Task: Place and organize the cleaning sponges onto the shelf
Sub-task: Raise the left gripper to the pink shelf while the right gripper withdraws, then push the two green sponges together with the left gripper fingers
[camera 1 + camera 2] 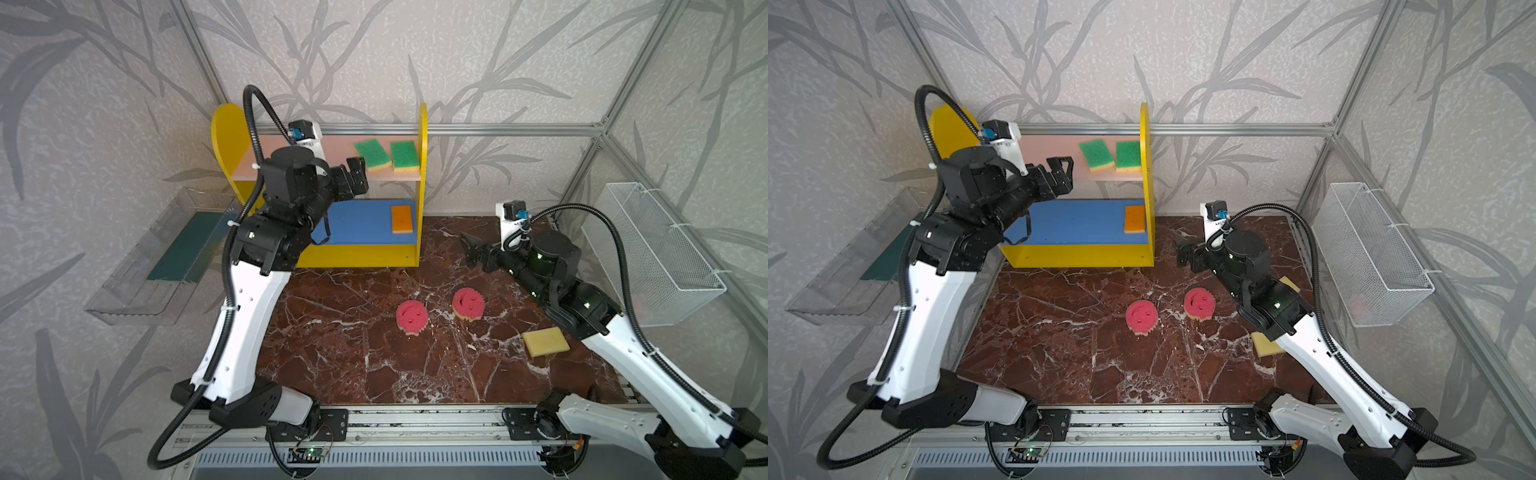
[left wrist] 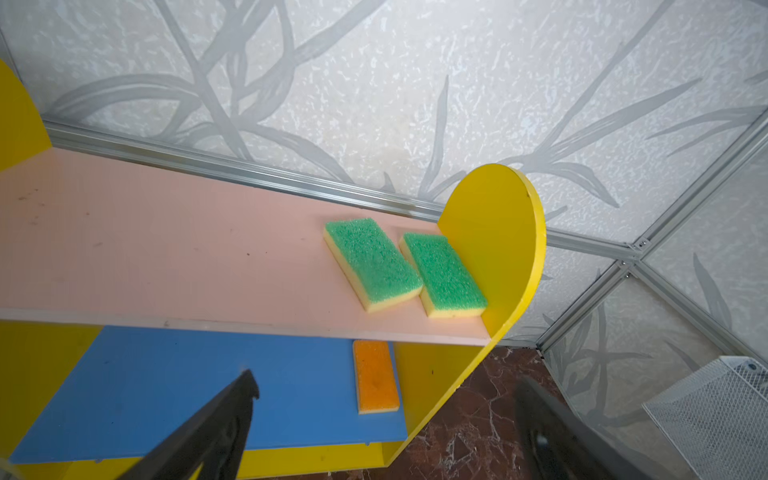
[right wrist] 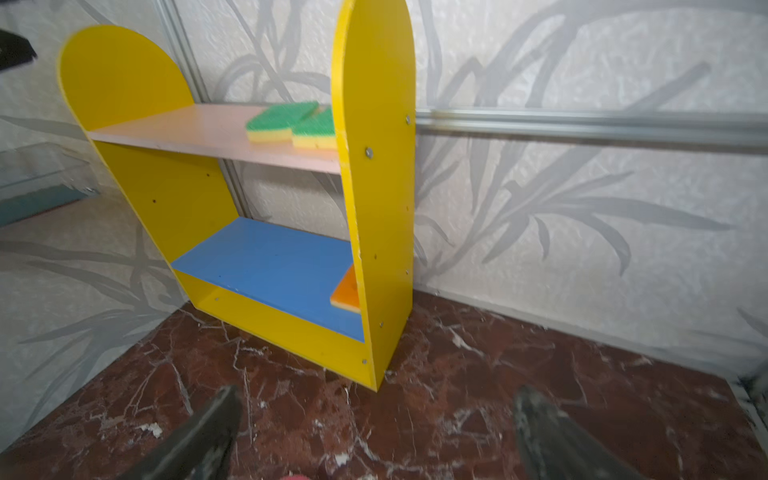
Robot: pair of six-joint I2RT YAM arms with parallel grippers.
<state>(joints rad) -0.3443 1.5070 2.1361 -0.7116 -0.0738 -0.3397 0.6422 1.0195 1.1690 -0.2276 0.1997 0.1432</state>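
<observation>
Right claw (image 1: 468,248) spread and empty beside the shelf (image 1: 423,166); left claw (image 1: 360,174) spread too, up at the pink board (image 1: 336,145).
Green sponges (image 1: 372,154) and orange sponge (image 1: 402,219) are shelved. One pink sponge (image 1: 468,304) lies on the table (image 1: 332,353), toward the robot's base from the right claw (the nearer arm, I'd judge); the other pink sponge (image 1: 411,316) and yellow sponge (image 1: 545,340) wait nearby.

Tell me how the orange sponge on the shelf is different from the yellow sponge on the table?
The orange sponge lies on the shelf, on its blue board; the yellow sponge lies on the table. The orange sponge shows an orange top, the yellow sponge a plain pale yellow one. The orange sponge sits straight against the shelf's side; the yellow sponge lies slanted. Both are flat rectangles.
</observation>
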